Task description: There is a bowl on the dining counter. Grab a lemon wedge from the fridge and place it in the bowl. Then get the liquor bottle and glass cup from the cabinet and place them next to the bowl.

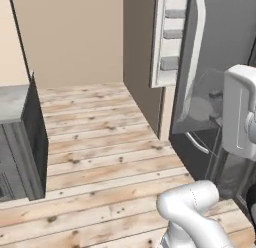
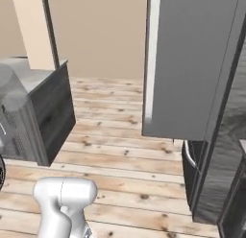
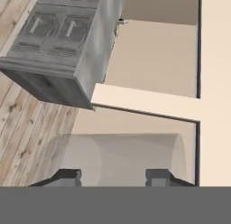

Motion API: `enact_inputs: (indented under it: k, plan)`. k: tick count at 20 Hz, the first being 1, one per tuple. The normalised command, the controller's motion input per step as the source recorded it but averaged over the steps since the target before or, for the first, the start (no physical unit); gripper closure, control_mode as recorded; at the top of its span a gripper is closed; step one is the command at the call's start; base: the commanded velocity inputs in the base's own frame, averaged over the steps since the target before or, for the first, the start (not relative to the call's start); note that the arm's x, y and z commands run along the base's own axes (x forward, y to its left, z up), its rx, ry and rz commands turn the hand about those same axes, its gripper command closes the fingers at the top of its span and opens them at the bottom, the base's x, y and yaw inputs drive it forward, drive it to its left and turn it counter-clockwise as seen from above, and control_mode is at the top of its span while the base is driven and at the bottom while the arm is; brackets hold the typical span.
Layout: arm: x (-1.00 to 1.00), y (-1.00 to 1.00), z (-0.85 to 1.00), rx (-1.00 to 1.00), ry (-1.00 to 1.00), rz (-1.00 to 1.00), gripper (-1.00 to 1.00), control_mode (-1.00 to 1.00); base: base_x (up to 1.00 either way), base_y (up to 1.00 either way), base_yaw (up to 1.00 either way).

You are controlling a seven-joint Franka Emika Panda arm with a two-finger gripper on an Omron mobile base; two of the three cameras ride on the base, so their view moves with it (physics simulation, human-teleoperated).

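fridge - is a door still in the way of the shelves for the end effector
The fridge has one door swung wide open, door shelves showing. The end effector faces a cabinet and wall, empty. No lemon wedge is visible.

arm: glossy white, rounded tubular links | upper link: white, blocky with rounded corners, dark joint at its edge | gripper: two small dark grey squared finger tips, gap between them
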Motion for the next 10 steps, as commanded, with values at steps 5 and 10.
enact_inputs:
  k: [5, 10]
  plan:
    - [0.0, 0.0, 0.0, 0.0, 0.0, 0.0, 1.0, 1.0, 1.0, -0.19, 0.27]
    - [0.0, 0.0, 0.0, 0.0, 0.0, 0.0, 1.0, 1.0, 1.0, -0.04, 0.02]
